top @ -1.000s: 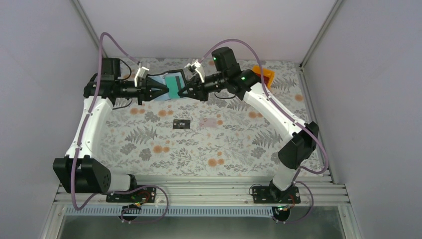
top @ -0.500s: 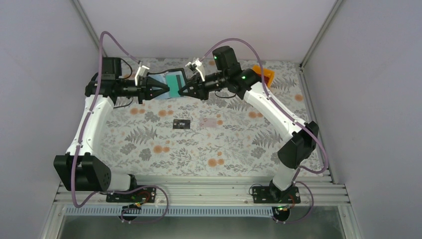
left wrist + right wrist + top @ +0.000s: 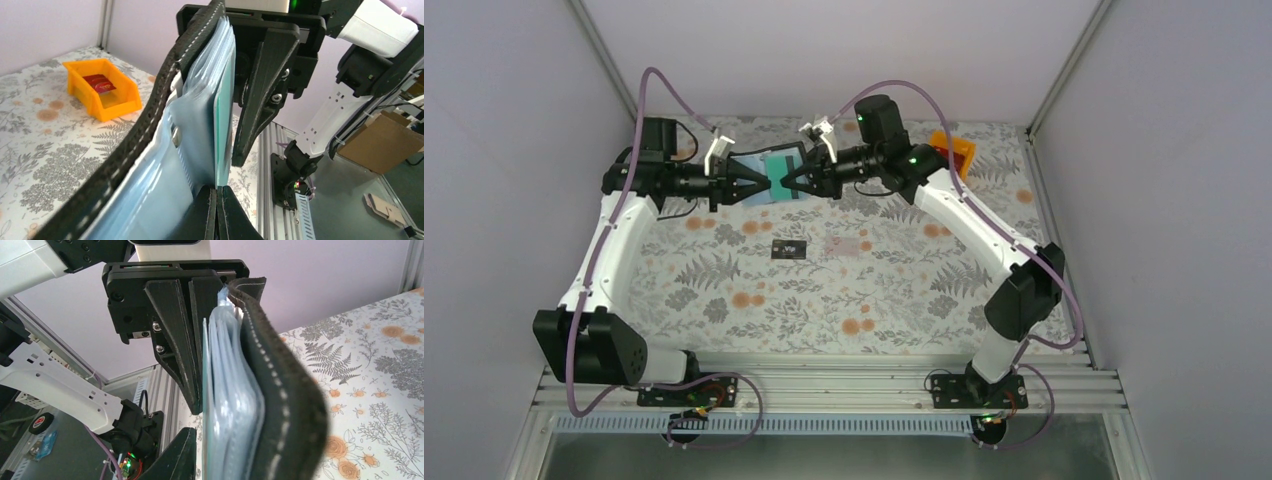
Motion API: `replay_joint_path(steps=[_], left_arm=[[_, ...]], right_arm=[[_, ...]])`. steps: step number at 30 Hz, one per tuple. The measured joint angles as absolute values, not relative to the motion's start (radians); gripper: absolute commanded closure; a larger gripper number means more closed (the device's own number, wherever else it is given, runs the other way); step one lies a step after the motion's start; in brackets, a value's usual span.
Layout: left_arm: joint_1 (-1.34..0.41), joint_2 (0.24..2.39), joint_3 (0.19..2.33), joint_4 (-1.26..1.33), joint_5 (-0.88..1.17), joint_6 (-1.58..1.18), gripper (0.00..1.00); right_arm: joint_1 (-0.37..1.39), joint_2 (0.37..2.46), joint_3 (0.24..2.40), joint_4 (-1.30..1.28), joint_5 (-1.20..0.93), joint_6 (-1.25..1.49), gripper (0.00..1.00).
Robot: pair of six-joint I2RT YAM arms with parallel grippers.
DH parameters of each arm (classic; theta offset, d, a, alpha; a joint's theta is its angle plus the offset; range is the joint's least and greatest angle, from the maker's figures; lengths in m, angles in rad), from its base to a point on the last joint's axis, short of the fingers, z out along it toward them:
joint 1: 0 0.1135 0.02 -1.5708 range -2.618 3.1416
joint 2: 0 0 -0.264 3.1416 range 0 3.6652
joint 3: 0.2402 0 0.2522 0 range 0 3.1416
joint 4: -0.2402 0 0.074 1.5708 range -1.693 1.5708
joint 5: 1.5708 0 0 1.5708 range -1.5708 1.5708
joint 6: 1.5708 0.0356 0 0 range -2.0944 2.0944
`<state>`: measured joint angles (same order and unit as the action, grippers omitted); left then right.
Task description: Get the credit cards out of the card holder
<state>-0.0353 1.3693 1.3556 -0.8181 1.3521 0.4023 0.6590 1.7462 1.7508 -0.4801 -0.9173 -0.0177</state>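
Teal-green card is seated in the card holder, which is held aloft in the clamped left gripper. Right gripper is positioned against it; its grip cannot be told. Black card and pink card lie on the table below both grippers; extraction is judged about half complete.
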Motion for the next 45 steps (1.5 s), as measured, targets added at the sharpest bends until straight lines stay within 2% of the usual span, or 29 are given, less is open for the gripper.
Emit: replay_joint_path(steps=[7, 19, 23, 26, 33, 40, 41, 42, 44, 45], left_arm=[[-0.008, 1.354, 1.35, -0.809, 1.312, 0.388, 0.98], [0.005, 1.33, 1.35, -0.803, 1.313, 0.386, 0.98], [0.005, 1.328, 1.35, -0.805, 1.315, 0.393, 0.98], [0.005, 1.328, 1.342, -0.804, 1.335, 0.402, 0.85], [0.009, 1.328, 1.323, -0.796, 1.354, 0.395, 0.71], [-0.018, 1.331, 1.324, -0.788, 1.383, 0.386, 0.68], [-0.029, 1.335, 1.328, -0.791, 1.389, 0.389, 0.69], [-0.034, 1.337, 1.332, -0.793, 1.389, 0.39, 0.75], [-0.036, 1.341, 1.337, -0.803, 1.39, 0.402, 0.95], [-0.036, 1.344, 1.34, -0.811, 1.389, 0.411, 0.97]], right_arm=[[0.632, 1.706, 1.703, -0.443, -0.931, -0.023, 0.78], [0.622, 1.679, 1.694, -0.437, -0.949, -0.037, 0.95], [0.622, 1.677, 1.69, -0.436, -0.958, -0.039, 0.96], [0.621, 1.677, 1.69, -0.435, -0.974, -0.038, 0.96], [0.619, 1.677, 1.69, -0.436, -0.997, -0.038, 0.96], [0.623, 1.677, 1.69, -0.437, -1.007, -0.039, 0.96], [0.624, 1.677, 1.69, -0.437, -1.006, -0.039, 0.96], [0.624, 1.677, 1.69, -0.439, -1.006, -0.04, 0.96], [0.624, 1.677, 1.69, -0.439, -1.006, -0.042, 0.96], [0.624, 1.676, 1.69, -0.439, -1.008, -0.043, 0.96]])
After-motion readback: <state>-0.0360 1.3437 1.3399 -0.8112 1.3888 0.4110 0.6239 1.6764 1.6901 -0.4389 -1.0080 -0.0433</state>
